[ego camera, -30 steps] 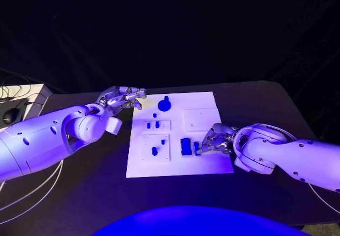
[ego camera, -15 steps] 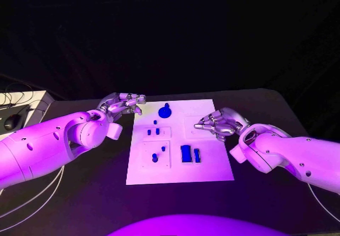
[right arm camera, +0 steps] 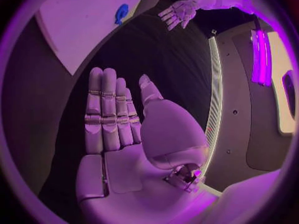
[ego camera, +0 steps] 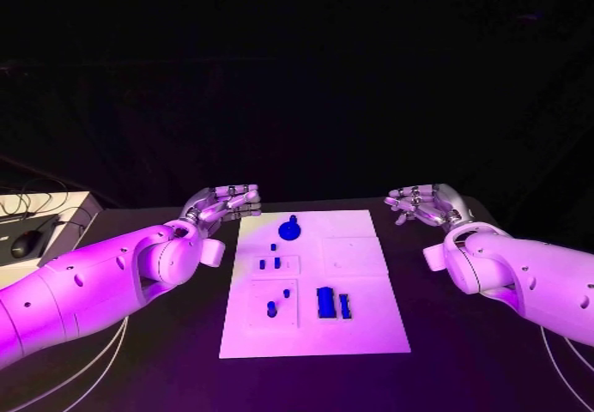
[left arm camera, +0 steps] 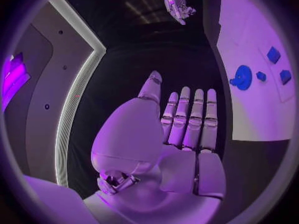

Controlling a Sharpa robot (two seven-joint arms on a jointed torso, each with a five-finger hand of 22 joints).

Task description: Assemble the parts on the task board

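Observation:
The white task board [ego camera: 372, 330] lies mid-table. On it are a round blue part [ego camera: 290, 229] at the far end, several small blue parts [ego camera: 274, 263] on the left insets, and two long blue bars [ego camera: 324, 302] side by side near the middle. My left hand [ego camera: 227, 203] hovers beside the board's far left corner, fingers straight, holding nothing. Off the far right corner, my right hand [ego camera: 421, 204] is held flat with nothing in it. The left wrist view shows my left hand [left arm camera: 187, 129] flat beside the board [left arm camera: 255, 59]. The right wrist view shows my right hand [right arm camera: 118, 124] flat too.
Black table [ego camera: 161, 360] surrounds the board. A pale box with cables [ego camera: 31, 227] sits at the table's far left edge. In the left wrist view the round blue part [left arm camera: 241, 77] lies near the board's edge.
My right hand has left the two blue bars and moved to the board's far right with fingers straightened. The bars stay on the board. The camera view has shifted.

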